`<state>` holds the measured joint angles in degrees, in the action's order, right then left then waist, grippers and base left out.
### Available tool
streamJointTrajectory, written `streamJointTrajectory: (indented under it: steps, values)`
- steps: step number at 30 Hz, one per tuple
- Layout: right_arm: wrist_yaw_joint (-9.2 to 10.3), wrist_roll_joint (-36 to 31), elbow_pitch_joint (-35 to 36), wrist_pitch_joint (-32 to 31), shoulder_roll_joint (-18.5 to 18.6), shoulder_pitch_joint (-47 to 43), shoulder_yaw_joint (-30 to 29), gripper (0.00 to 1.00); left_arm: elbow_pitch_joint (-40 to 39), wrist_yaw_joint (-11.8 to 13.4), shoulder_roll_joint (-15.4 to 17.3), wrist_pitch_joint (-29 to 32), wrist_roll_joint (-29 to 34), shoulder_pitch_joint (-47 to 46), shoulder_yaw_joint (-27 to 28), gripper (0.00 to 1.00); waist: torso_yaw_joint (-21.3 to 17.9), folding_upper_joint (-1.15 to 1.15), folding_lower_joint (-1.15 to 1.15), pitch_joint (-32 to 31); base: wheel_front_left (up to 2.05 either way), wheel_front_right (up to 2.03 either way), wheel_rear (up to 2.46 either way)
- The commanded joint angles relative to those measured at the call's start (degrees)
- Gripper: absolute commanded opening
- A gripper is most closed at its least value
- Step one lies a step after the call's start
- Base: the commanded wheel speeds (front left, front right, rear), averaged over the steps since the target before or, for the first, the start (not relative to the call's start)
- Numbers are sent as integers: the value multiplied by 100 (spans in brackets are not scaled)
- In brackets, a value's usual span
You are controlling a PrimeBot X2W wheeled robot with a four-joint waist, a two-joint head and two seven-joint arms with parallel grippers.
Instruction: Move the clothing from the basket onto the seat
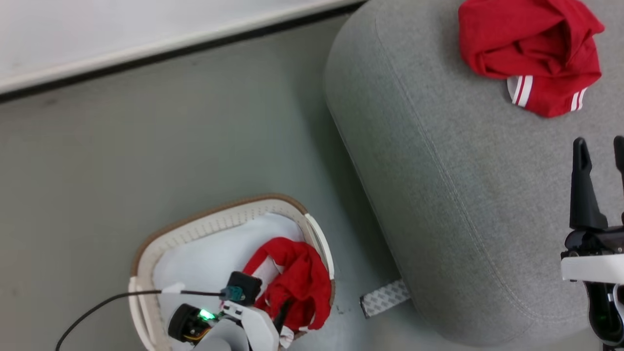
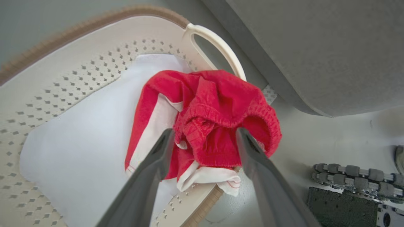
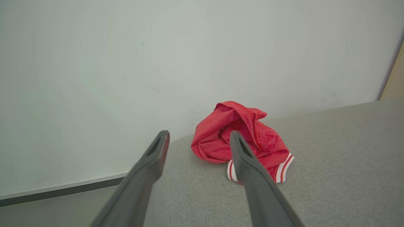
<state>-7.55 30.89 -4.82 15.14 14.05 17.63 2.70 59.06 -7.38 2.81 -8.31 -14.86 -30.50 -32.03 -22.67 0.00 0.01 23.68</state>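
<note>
Shorts [image 1: 302, 282], red and crumpled, sit at the right end of the basket [image 1: 214, 225], left of the seat [image 1: 463, 204], so the left arm [image 1: 253, 331] right over them looks like the obvious pick. Way off over the seat is the right gripper [image 1: 600, 146], near a red top [image 1: 531, 44] lying there.

Left wrist view: left gripper [image 2: 205, 134] spread wide, holding nothing, aimed at the bunched waistband, a finger either side; touching or not, can't tell.

Right wrist view: jaws wide too, empty, top just beyond.

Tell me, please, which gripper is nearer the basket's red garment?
Left. The left gripper hangs open just over the garment in the basket; the right gripper is above the seat, well away.
</note>
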Motion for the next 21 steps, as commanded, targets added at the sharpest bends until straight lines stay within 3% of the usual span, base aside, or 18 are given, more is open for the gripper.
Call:
streamJointTrajectory:
  steps: [1, 8, 21]
  values:
    - [13, 20, 60, -2, -46, 134, -45, 100, 124, -13, 118, 144, -294, -128, -319, 100, -162, 0, -1, 348, 0, 0, 0]
    - [13, 52, 126, -2, -181, 326, -109, 100, 224, -7, 447, 560, -1170, -462, -1209, 100, -378, 0, -1, 866, 0, 0, 0]
    - [13, 104, 165, -2, -472, 627, -77, 100, 170, -7, 1001, 1039, -2182, -1225, -2348, 100, -739, 0, -1, 1672, 0, 0, 0]
